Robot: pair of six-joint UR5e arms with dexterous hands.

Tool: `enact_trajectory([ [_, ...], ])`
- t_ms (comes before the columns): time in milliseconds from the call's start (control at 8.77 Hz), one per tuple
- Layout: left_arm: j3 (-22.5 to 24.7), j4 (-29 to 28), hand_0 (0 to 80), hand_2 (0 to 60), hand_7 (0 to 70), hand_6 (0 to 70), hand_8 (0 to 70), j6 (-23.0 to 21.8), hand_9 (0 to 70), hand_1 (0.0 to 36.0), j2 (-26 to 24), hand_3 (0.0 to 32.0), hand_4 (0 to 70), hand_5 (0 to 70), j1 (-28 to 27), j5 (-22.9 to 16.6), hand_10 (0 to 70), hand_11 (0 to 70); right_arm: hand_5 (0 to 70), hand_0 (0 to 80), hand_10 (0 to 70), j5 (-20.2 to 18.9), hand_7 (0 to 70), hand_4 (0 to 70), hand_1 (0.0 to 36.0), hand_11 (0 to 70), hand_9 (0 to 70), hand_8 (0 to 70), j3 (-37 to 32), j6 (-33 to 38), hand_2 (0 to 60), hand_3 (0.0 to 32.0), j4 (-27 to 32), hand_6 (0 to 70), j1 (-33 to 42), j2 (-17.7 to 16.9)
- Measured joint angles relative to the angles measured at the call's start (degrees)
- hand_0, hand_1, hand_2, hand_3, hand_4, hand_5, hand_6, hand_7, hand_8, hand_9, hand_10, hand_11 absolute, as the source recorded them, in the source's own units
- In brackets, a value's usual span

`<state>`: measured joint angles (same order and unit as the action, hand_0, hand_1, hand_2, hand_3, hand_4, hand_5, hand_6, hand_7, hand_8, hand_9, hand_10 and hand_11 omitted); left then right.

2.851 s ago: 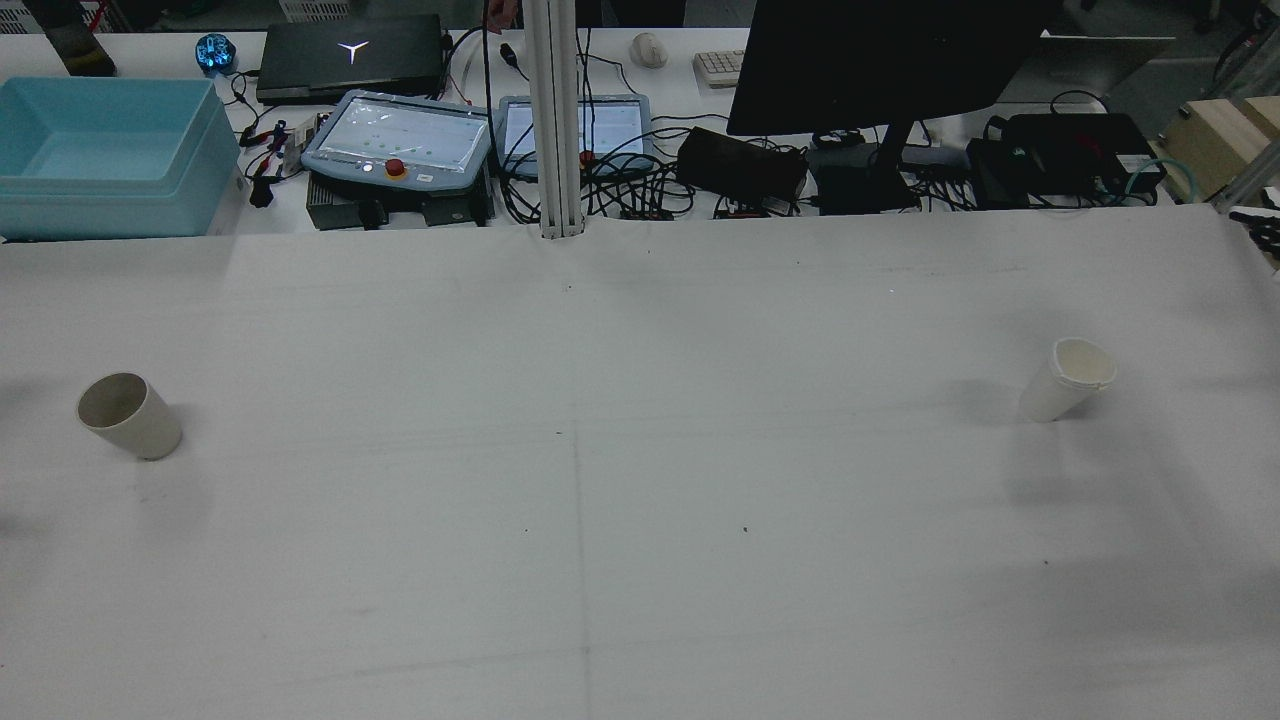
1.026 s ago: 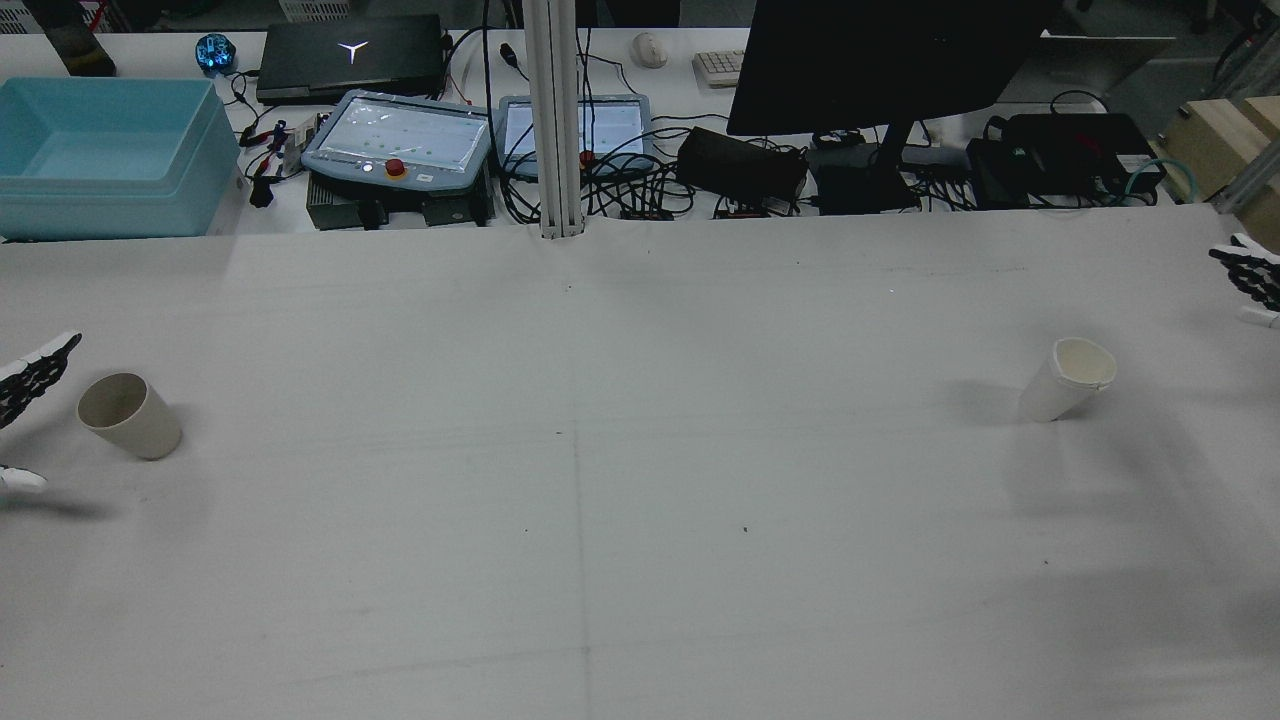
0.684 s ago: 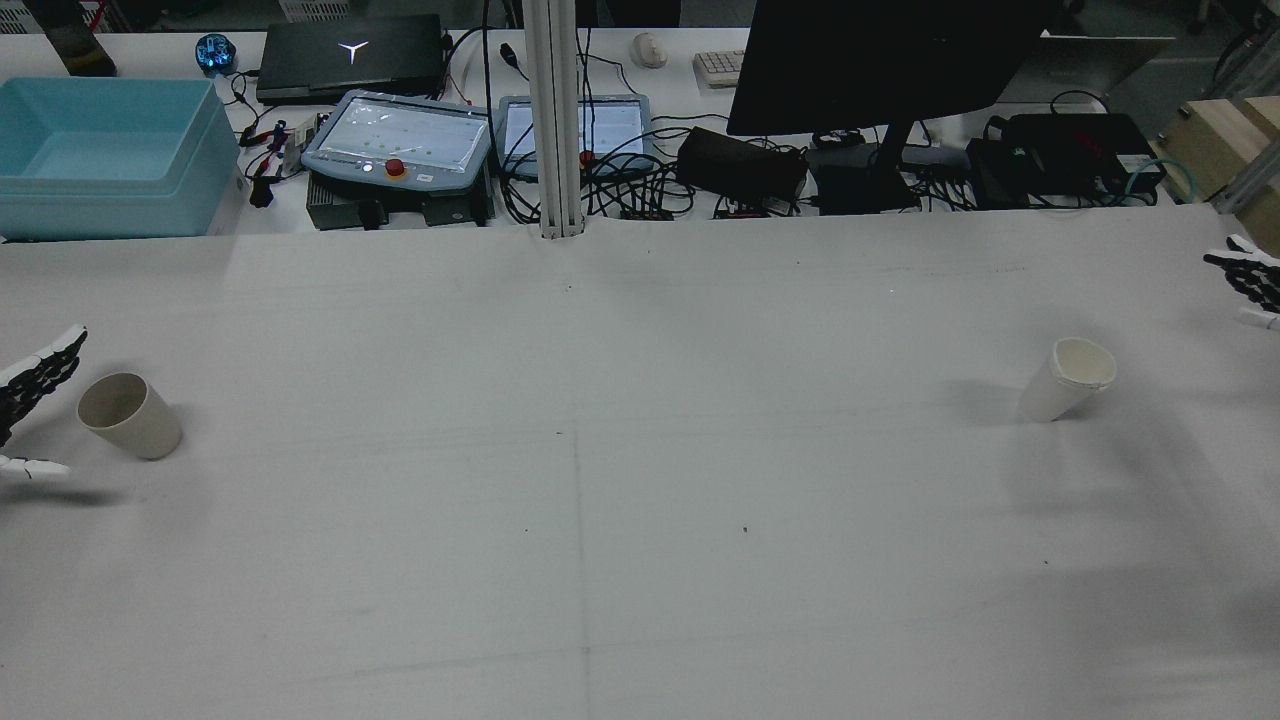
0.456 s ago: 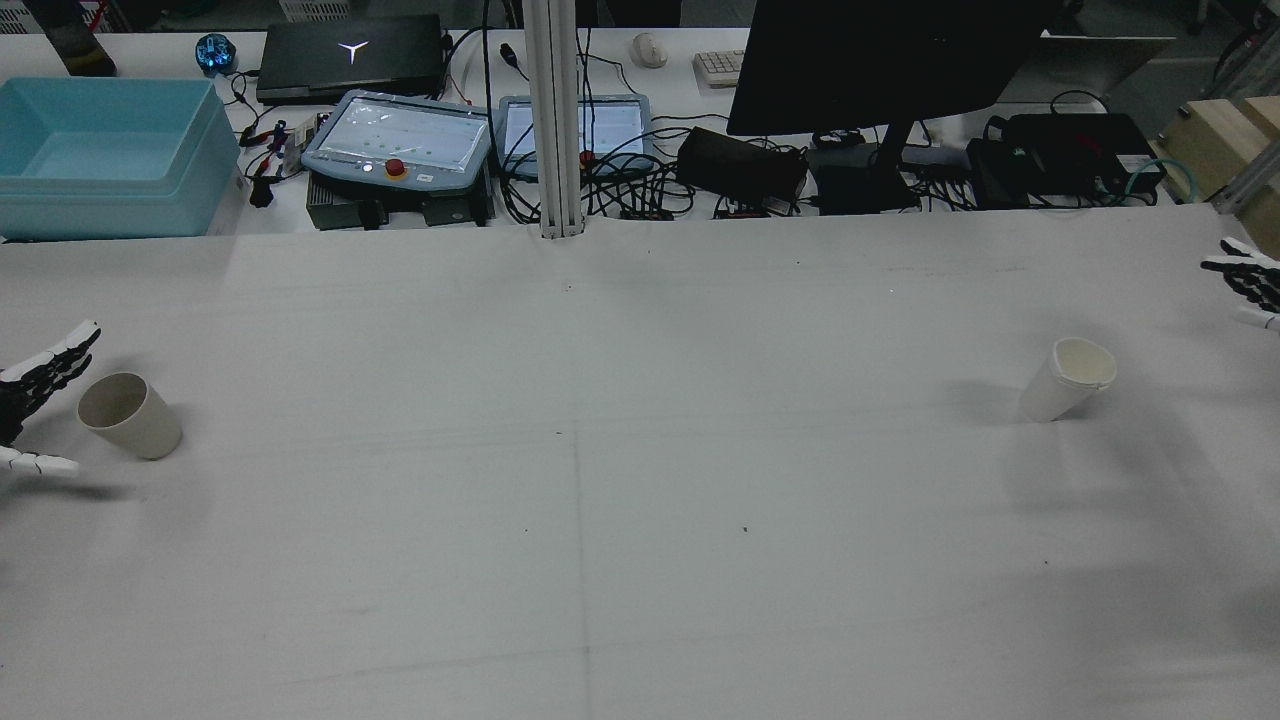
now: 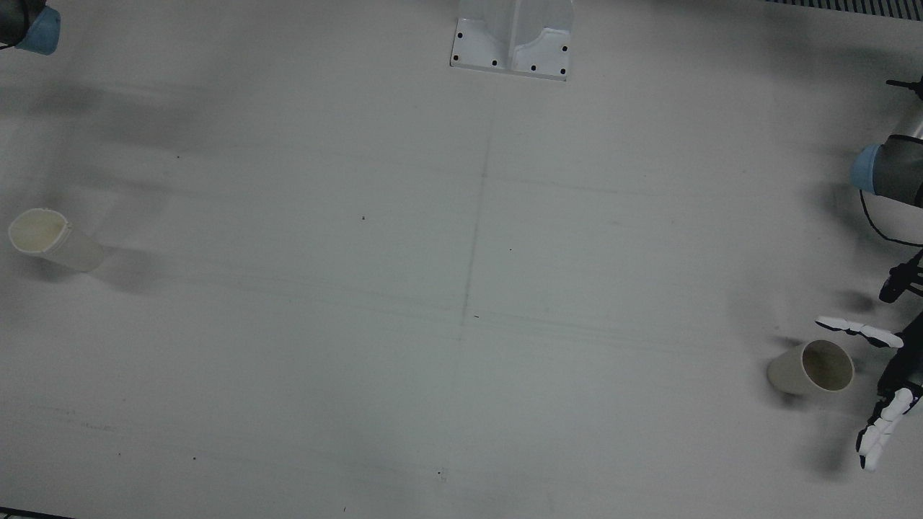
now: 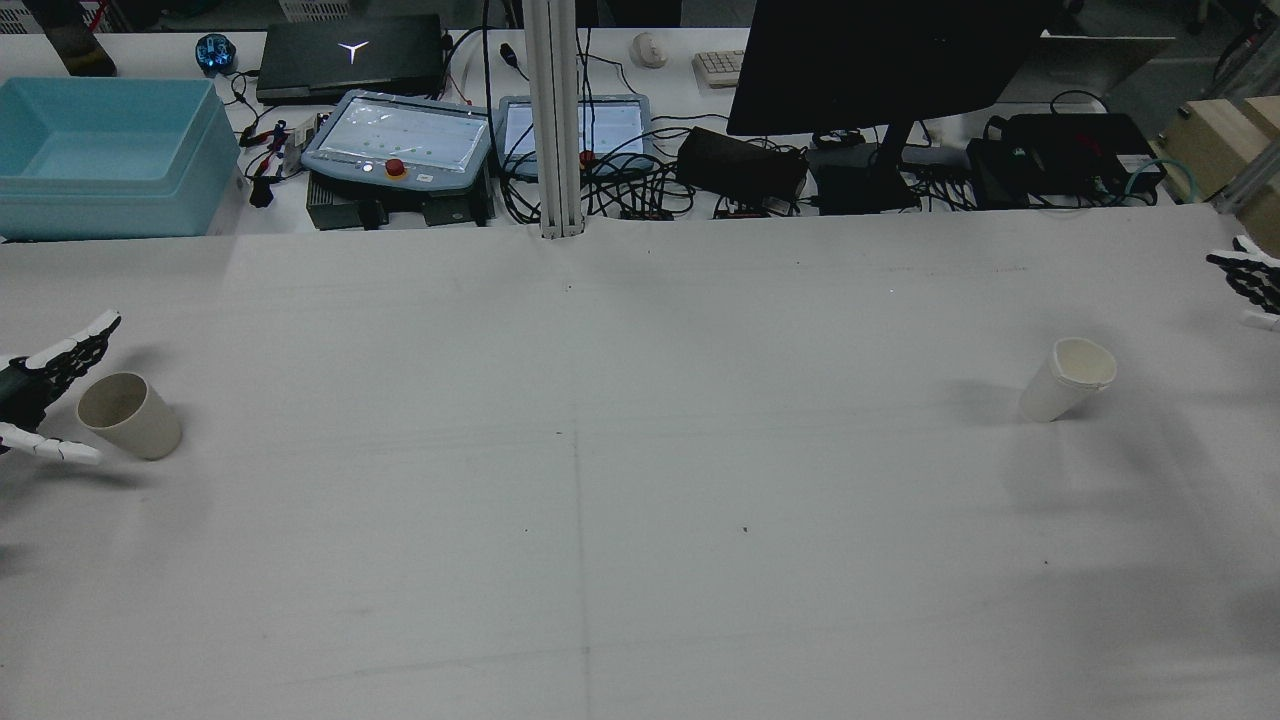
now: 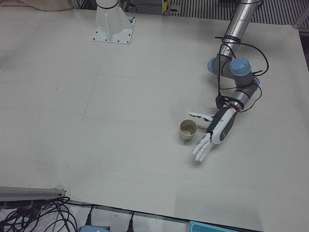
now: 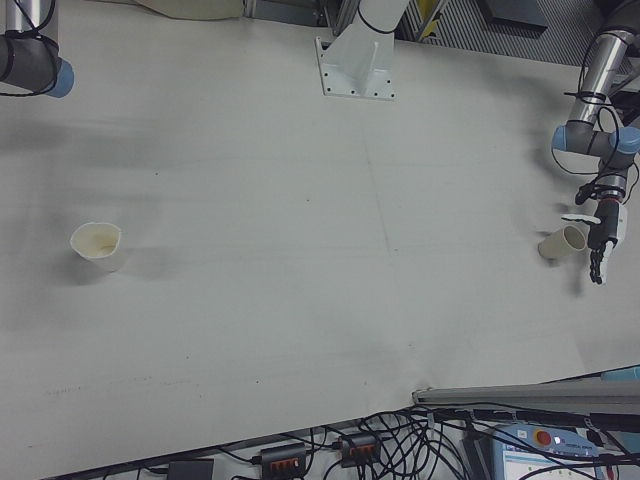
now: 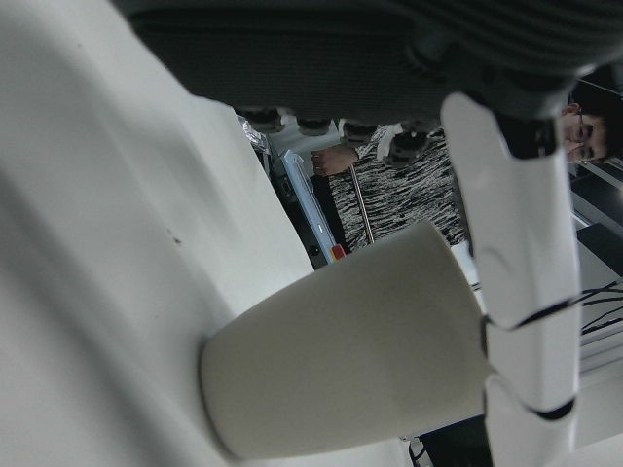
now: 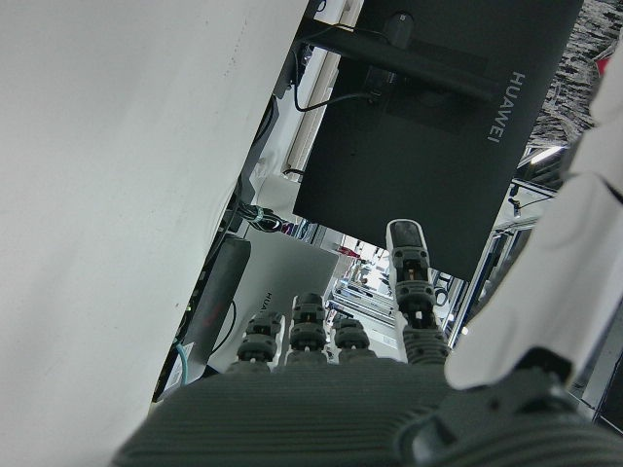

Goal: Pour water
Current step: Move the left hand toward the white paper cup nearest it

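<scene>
A beige cup stands on the white table at the robot's left; it also shows in the front view, left-front view and left hand view. My left hand is open, its fingers spread on either side of this cup, close beside it; it holds nothing. A white paper cup stands at the robot's right. My right hand is open at the table's right edge, well away from the white cup. Both cups look empty.
Beyond the table's far edge stand a blue bin, two teach pendants, a vertical post, a dark monitor and cables. A white base plate sits at the robot's side of the table.
Both hands came into view from the table's sides. My left hand has moved in closer beside the beige cup. My right hand has barely moved. Both cups are unmoved.
</scene>
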<state>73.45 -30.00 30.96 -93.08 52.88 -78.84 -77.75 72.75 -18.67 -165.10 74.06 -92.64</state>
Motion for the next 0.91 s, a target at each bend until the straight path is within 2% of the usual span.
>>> enact_trajectory([
  [684,0.7,2.1,53.5,7.7,3.2,0.0,0.0,2.0,0.0,18.7,-0.5,0.0,12.2,0.0,-0.1,-0.3,0.0,1.9,10.9,44.9,6.3,0.0,1.7,28.5,7.4,9.4,10.4,10.5,-0.1,0.0,8.6,0.0,0.0,8.9,0.0,-0.1],
  [912,0.8,2.3,53.8,7.7,3.4,0.0,0.0,2.7,0.0,18.8,-0.6,0.0,12.8,0.0,-0.8,-0.3,0.0,1.8,10.7,44.7,6.1,0.0,0.4,25.6,7.4,9.2,10.5,10.4,-0.2,-0.1,8.4,0.0,0.0,8.5,-0.1,-0.2],
])
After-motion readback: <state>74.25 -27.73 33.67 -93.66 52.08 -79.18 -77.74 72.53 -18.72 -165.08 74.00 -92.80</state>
